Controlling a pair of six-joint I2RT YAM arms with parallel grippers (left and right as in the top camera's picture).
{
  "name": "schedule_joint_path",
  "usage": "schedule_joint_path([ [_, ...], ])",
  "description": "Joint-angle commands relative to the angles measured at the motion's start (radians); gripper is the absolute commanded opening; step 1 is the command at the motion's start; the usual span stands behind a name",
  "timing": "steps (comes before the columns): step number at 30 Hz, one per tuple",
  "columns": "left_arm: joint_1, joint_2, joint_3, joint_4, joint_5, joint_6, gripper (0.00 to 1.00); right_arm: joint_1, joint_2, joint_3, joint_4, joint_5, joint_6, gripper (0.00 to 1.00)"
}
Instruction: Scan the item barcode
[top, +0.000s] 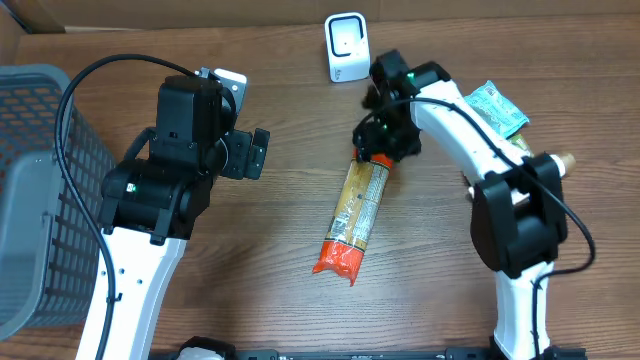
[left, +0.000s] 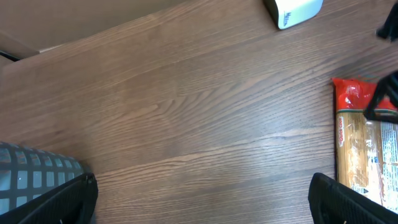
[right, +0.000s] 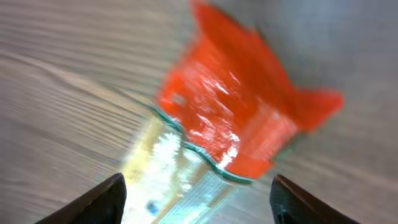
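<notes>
Wooden table (top: 300, 110) lay under everything. The grey basket (top: 35, 200) sat well apart from the pasta packet (top: 356, 212), out past my left arm.

The packet lay flat on the wood, long and slanted, clear in the middle with a red crimp at each tip. One red end pointed toward my bases, the other toward the white scanner (top: 346, 47). The scanner stood upright beyond that far end, near it but not touching. A green-and-white pouch (top: 498, 106) lay on the side of the packet away from the basket, partly behind my right arm.

My right gripper (top: 378, 148) hung over the packet's far red end. The wrist view was blurred, yet both fingers showed spread, with the packet running between them and its red tip just beyond. Those jaws were open, and I saw no clamp on the packet.

My left gripper (top: 252, 152) was on the basket side of the packet and apart from it. Its jaws were spread wide with only bare wood between them. The packet showed at the edge of that wrist view, outside the fingers.
</notes>
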Motion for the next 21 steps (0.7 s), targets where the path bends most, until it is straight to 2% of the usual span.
schedule_joint_path([
  [1,-0.001,0.003,0.008,0.001,-0.010,0.016,1.00,0.040,-0.046,-0.008,0.063,-0.004,-0.127,0.74],
  [6,-0.001,0.003,0.008,0.001,-0.010,0.016,1.00,0.088,-0.032,-0.046,0.196,-0.004,-0.248,0.73],
  [11,-0.001,0.003,0.008,0.001,-0.010,0.016,1.00,0.103,0.004,-0.051,0.233,-0.003,-0.322,0.74],
  [21,-0.001,0.003,0.008,0.001,-0.010,0.016,0.99,0.079,0.071,-0.051,0.198,0.011,-0.317,0.77],
])
